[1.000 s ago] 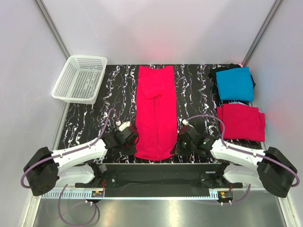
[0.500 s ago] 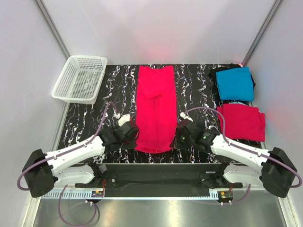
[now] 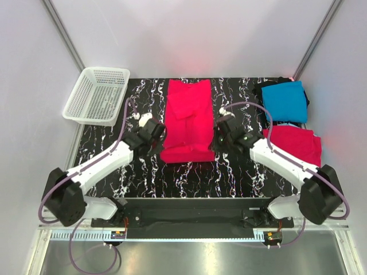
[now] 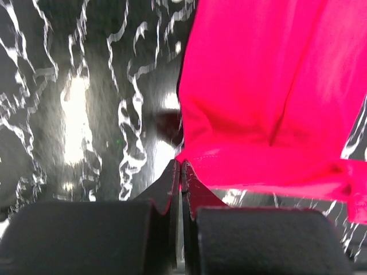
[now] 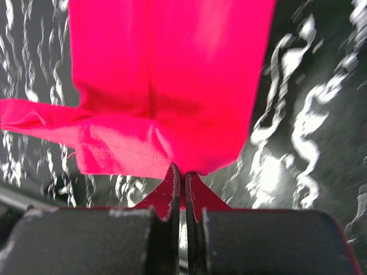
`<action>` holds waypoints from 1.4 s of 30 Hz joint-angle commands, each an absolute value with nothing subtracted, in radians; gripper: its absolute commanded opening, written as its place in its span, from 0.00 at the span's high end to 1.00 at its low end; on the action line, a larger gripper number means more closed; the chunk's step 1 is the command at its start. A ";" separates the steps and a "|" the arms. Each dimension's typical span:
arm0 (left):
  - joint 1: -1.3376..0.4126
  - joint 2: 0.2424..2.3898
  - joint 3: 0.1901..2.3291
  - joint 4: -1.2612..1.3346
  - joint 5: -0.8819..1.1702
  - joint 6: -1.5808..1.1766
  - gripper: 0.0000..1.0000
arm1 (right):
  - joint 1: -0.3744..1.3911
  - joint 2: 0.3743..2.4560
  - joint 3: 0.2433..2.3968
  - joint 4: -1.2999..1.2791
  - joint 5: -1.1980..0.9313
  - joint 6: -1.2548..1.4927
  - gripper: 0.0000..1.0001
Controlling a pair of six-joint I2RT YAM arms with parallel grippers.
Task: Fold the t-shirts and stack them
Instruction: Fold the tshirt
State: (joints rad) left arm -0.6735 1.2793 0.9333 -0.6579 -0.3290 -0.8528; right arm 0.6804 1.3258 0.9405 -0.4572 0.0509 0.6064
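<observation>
A long bright pinkish-red t-shirt [image 3: 188,117] lies down the middle of the black marbled table [image 3: 114,154], its near end lifted and doubled back. My left gripper [image 3: 158,136] is shut on the near left corner of its hem [image 4: 229,166]. My right gripper [image 3: 218,135] is shut on the near right corner [image 5: 172,143]. In both wrist views the cloth [image 4: 269,80] [image 5: 166,69] hangs from the closed fingertips above the table. At the far right a folded turquoise t-shirt [image 3: 285,101] rests on a black one [image 3: 259,91]. A second folded red t-shirt [image 3: 293,148] lies just in front of them.
A white mesh basket [image 3: 96,94] stands at the far left corner, partly off the table. Grey walls and metal posts close in the left, right and back. The arms' bases and a rail run along the near edge.
Both grippers have carried the red shirt's near hem away from the bases toward the far end. The shirt now looks much shorter, with its near part folding over.
</observation>
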 commanded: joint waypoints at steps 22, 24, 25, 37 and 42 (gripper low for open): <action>-0.397 2.170 1.891 -0.615 -0.174 -0.532 1.00 | 0.328 2.176 1.737 -0.339 -0.231 0.316 1.00; -0.388 2.244 1.945 -0.635 -0.167 -0.522 0.90 | 0.310 2.209 1.799 -0.342 -0.254 0.324 0.81; -0.382 2.258 1.969 -0.635 -0.166 -0.517 0.77 | 0.304 2.235 1.816 -0.342 -0.261 0.327 0.70; -0.339 2.162 1.844 -0.436 -0.227 -0.525 0.39 | 0.282 2.289 1.979 -0.334 -0.310 0.302 0.48; -0.333 2.037 1.671 -0.290 -0.271 -0.584 0.40 | 0.284 2.298 1.982 -0.331 -0.347 0.313 0.49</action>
